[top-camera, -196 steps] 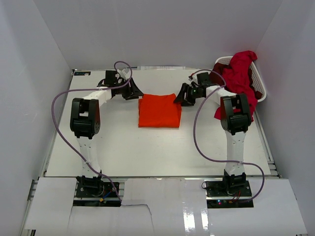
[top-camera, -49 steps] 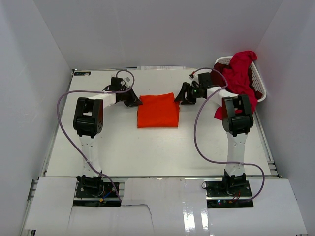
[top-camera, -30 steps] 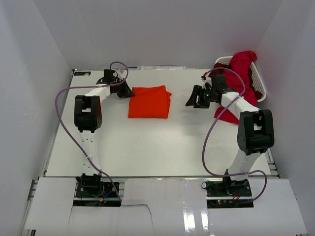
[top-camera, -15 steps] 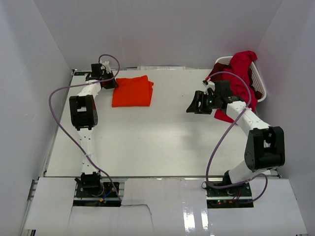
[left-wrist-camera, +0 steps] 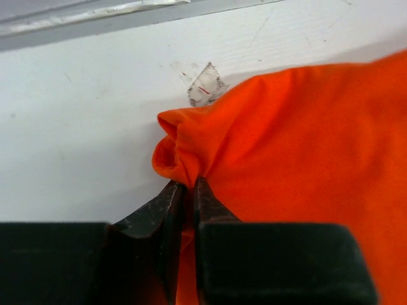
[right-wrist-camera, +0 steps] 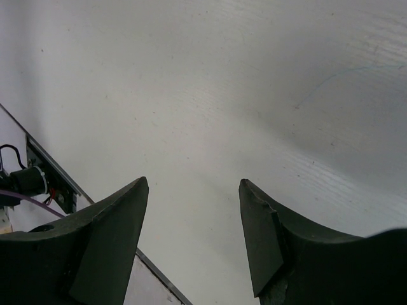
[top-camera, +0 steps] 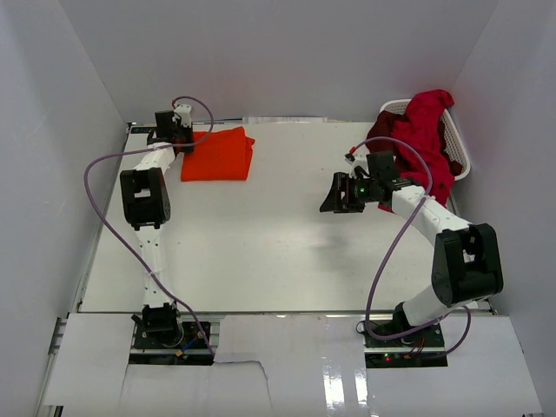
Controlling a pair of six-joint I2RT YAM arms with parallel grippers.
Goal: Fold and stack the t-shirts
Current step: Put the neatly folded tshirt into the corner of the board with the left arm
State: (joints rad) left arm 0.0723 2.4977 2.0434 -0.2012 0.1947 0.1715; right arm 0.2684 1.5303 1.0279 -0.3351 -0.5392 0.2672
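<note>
**Left jaws pinch the orange shirt's edge; right jaws hang apart over bare table**

The left gripper [top-camera: 175, 130] is at the far left corner of the table [top-camera: 278, 252]. In the left wrist view its gripper [left-wrist-camera: 187, 190] is clenched to a thin slit, with a bunched fold of the orange shirt [left-wrist-camera: 305, 146] caught between the tips. The fold bulges out just past the fingertips and a little to their left. The rest of the cloth spreads away to the right of the jaws, lying on the table [left-wrist-camera: 76, 127].

From above, the orange shirt [top-camera: 217, 154] is a folded, roughly square pad. Its left edge meets the left jaws.

Just beyond the pinched fold, touching the shirt's far edge, lies a small pale scrap [left-wrist-camera: 205, 86]. It carries a short red mark. No letters can be made out on it, and no brand or label shows on the orange cloth.

The right gripper [top-camera: 334, 195] hovers over the table's right half, well apart from the orange shirt. In its wrist view the right gripper [right-wrist-camera: 194, 190] is released. The two dark fingers stand wide with only white table [right-wrist-camera: 254, 95] between them.

Behind the right jaws, at the far right corner, the red shirts [top-camera: 426, 130] are heaped in a white basket [top-camera: 395, 106]. One drapes over the basket's near rim towards the table. Darker cloth shows at the heap's left side.
</note>
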